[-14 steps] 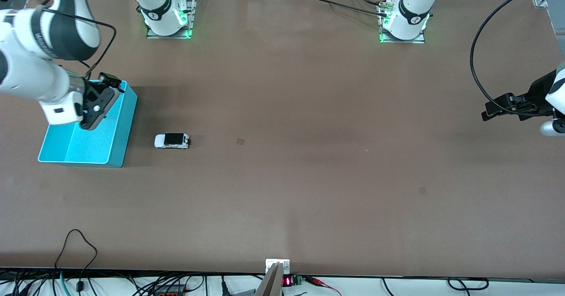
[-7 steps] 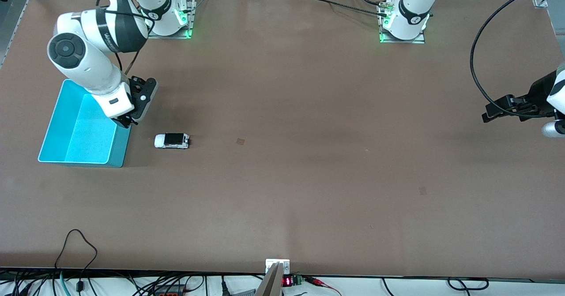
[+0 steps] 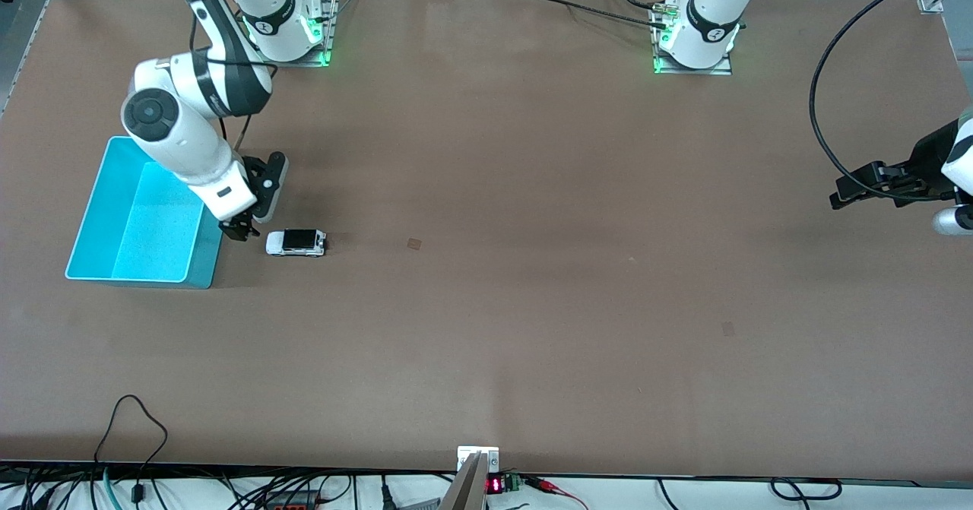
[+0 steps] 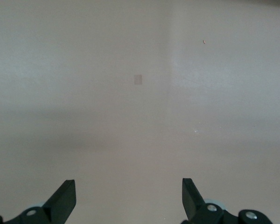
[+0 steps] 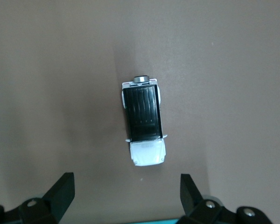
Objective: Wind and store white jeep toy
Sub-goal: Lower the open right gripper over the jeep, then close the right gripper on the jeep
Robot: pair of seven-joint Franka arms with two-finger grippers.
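Note:
The white jeep toy (image 3: 296, 242), boxy with a glossy black roof, stands on the brown table beside the turquoise bin (image 3: 99, 229). It also shows in the right wrist view (image 5: 143, 127), just ahead of the fingers. My right gripper (image 3: 240, 230) is open and empty, well above the table between the bin and the jeep. In its own view the right gripper (image 5: 126, 193) has both fingers wide apart. My left gripper (image 3: 840, 194) is open and empty and waits at the left arm's end of the table; the left gripper (image 4: 129, 196) sees only bare table.
The turquoise bin's inside shows nothing in it. A thin strip of the bin's rim (image 5: 154, 222) shows in the right wrist view. A black cable (image 3: 828, 99) loops above the table at the left arm's end. Small marks (image 3: 413, 244) dot the table.
My right arm has swung from over the turquoise bin toward the jeep and come part of the way down. The jeep and my left arm have not moved.

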